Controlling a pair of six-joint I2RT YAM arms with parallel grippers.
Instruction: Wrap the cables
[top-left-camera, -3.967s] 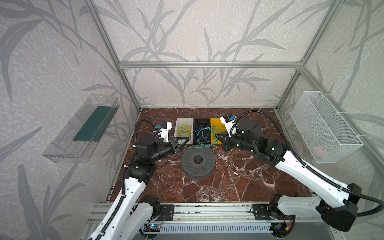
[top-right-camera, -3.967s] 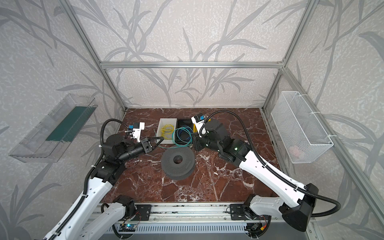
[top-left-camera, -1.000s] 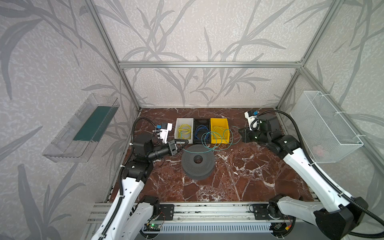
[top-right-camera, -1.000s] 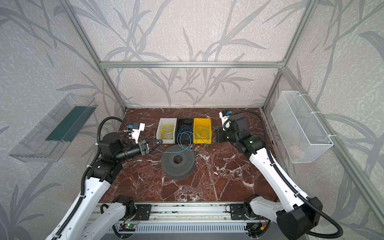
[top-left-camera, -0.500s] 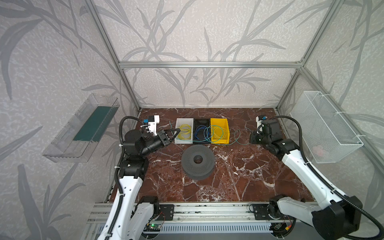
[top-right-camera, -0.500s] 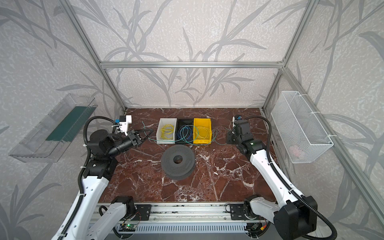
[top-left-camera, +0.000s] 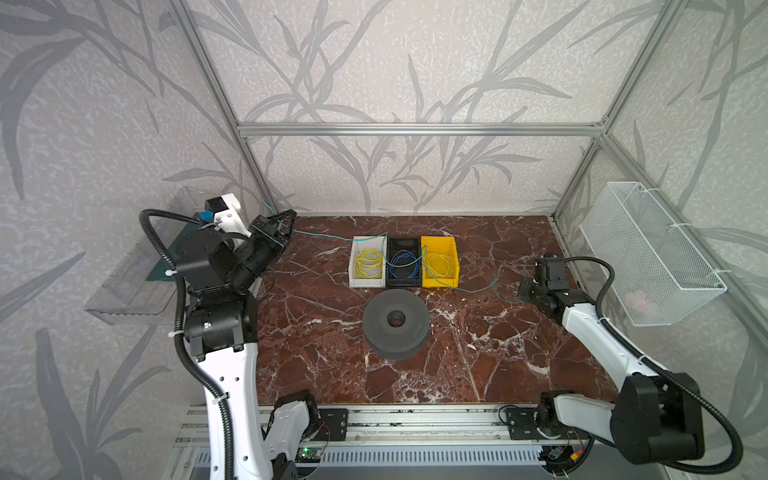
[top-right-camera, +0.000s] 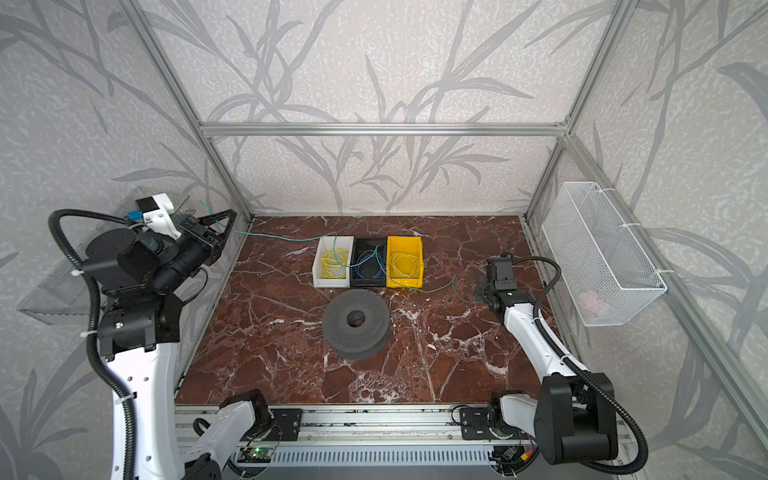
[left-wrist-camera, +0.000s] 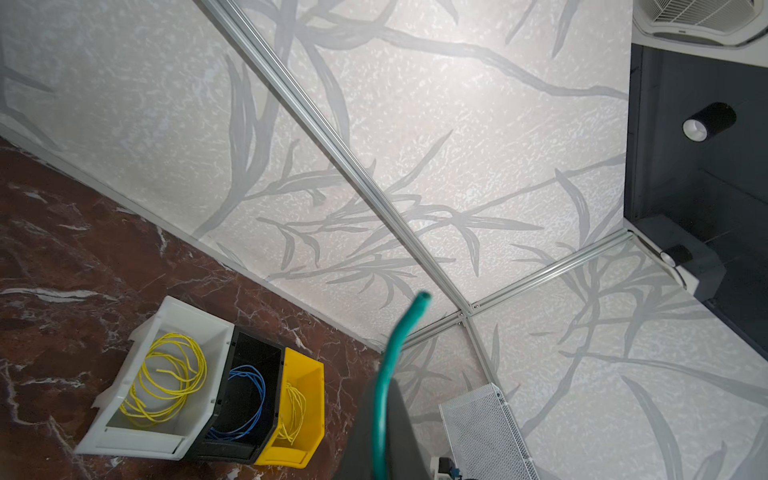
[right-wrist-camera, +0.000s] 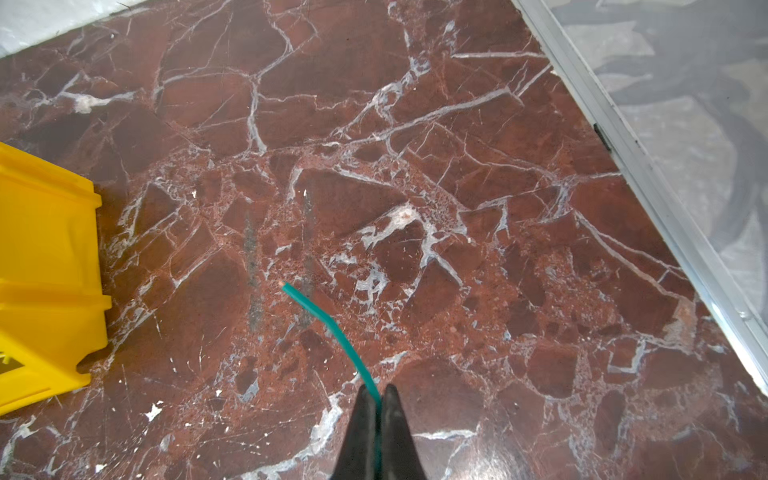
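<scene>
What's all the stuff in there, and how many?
thin teal-green wire: one, teal-green, draped over the bins
plastic bins: three, white bin, black bin, yellow bin, back middle
thin yellow wire coils: two, yellow, white bin and yellow bin
thin blue wire coil: one, blue, black bin
perforated round spool: one, dark grey, before bins
wire mesh basket: one, white, right wall
clear plastic tray: one, clear, left wall
marble table: one, red-brown, underneath
left pincer: one, black, holding wire, back left
right pincer: one, black, holding wire, right

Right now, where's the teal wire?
In both top views the teal wire stretches from the left gripper, far left, across the three bins to the right gripper at right.
</scene>
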